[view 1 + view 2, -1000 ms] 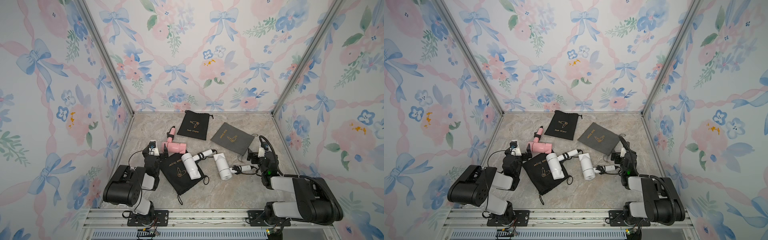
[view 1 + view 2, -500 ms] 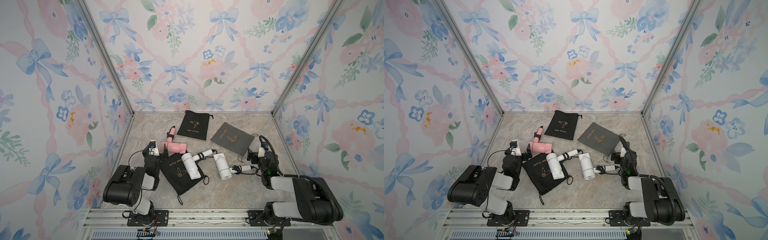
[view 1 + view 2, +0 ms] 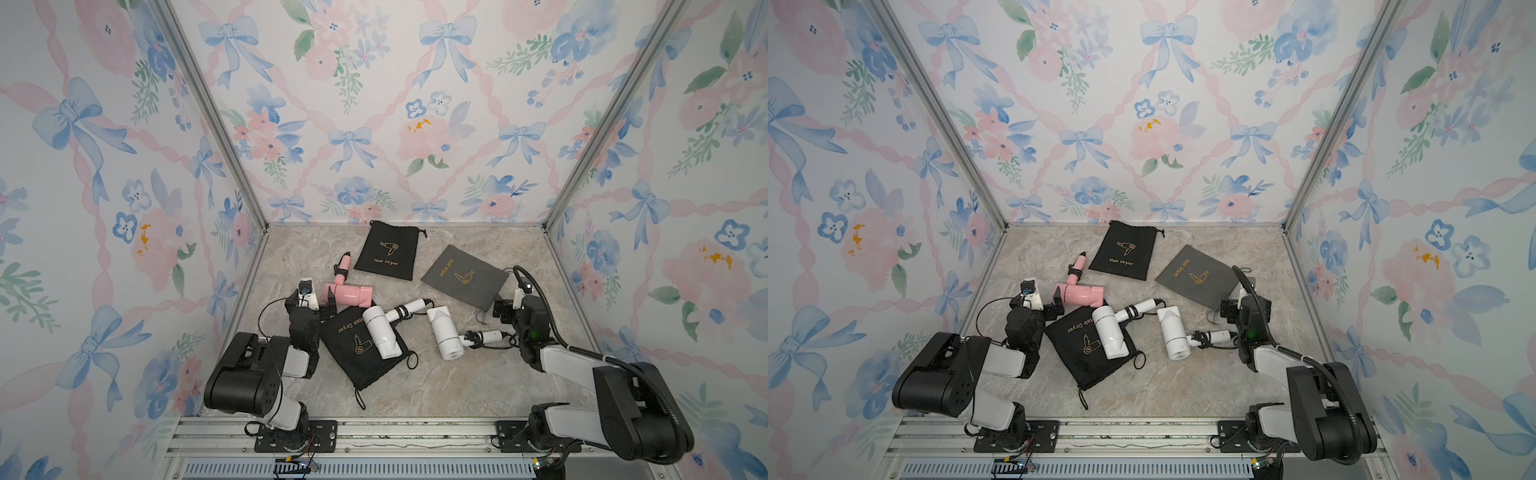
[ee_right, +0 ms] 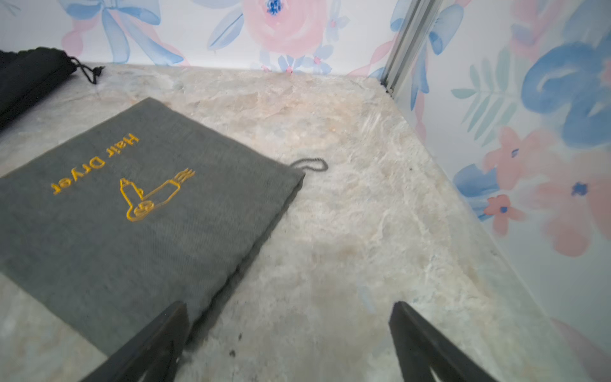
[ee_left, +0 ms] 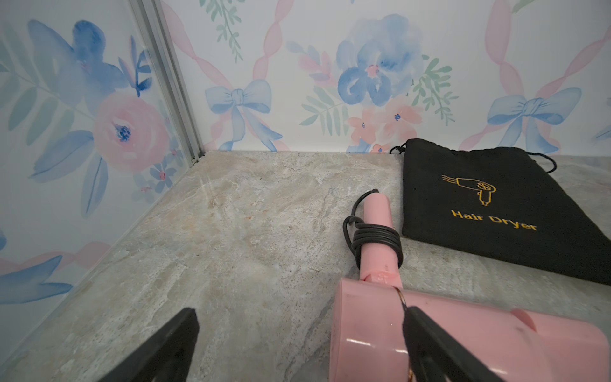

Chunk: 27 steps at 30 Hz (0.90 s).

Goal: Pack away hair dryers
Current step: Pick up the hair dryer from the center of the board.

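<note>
In both top views a pink hair dryer (image 3: 351,293) (image 3: 1081,293) lies left of centre, its cord wound round the handle. One white hair dryer (image 3: 380,332) rests on a black pouch (image 3: 361,345). Another white hair dryer (image 3: 444,338) lies on the floor to its right. My left gripper (image 3: 311,303) (image 5: 301,316) is open, held above the floor by the pink hair dryer's (image 5: 463,344) rear end, with nothing inside the jaws. My right gripper (image 3: 517,309) (image 4: 290,307) is open over bare floor beside a grey pouch (image 4: 132,205).
A second black pouch (image 3: 390,251) (image 5: 489,211) lies flat near the back wall, with the grey pouch (image 3: 463,276) to its right. Floral walls close in the left, back and right sides. A metal rail (image 3: 415,432) runs along the front edge.
</note>
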Each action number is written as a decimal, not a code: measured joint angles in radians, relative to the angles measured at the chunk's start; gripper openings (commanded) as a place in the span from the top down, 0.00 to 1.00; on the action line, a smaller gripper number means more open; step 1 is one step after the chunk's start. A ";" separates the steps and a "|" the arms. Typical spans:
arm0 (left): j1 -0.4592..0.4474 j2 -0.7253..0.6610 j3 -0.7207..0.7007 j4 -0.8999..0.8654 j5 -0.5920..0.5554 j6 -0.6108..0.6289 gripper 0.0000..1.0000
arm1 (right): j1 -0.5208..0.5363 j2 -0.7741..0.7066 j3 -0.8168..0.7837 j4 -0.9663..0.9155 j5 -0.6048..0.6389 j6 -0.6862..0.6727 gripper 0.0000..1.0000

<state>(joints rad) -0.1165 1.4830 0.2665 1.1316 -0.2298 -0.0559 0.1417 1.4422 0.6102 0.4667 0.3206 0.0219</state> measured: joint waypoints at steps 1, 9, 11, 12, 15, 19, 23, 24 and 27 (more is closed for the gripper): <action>0.002 -0.025 0.057 -0.076 0.000 -0.004 0.02 | 0.014 -0.009 0.098 -0.100 0.037 0.018 0.03; -0.028 -0.081 0.436 -0.552 -0.037 -0.105 0.02 | 0.110 -0.140 0.383 -0.514 0.155 0.196 0.03; -0.049 -0.082 0.484 -0.674 -0.045 -0.134 0.02 | 0.162 -0.145 0.386 -0.591 0.148 0.219 0.03; -0.058 -0.082 0.500 -0.722 -0.047 -0.145 0.02 | 0.191 -0.144 0.386 -0.626 0.138 0.227 0.03; -0.093 -0.094 0.536 -0.866 -0.046 -0.190 0.02 | 0.262 -0.144 0.386 -0.723 0.072 0.254 0.02; -0.158 -0.177 0.537 -1.028 -0.031 -0.265 0.02 | 0.317 -0.145 0.386 -0.814 0.000 0.275 0.03; -0.237 -0.269 0.537 -1.147 -0.026 -0.331 0.02 | 0.344 -0.145 0.386 -0.868 -0.076 0.277 0.02; -0.247 -0.286 0.536 -1.172 -0.023 -0.348 0.03 | 0.350 -0.146 0.386 -0.872 -0.094 0.272 0.02; -0.250 -0.315 0.536 -1.242 -0.017 -0.397 0.03 | 0.404 -0.144 0.386 -0.866 -0.138 0.224 0.02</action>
<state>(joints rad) -0.3664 1.1683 0.8028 -0.1108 -0.2466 -0.4530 0.5457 1.2980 0.9966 -0.3996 0.1825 0.2459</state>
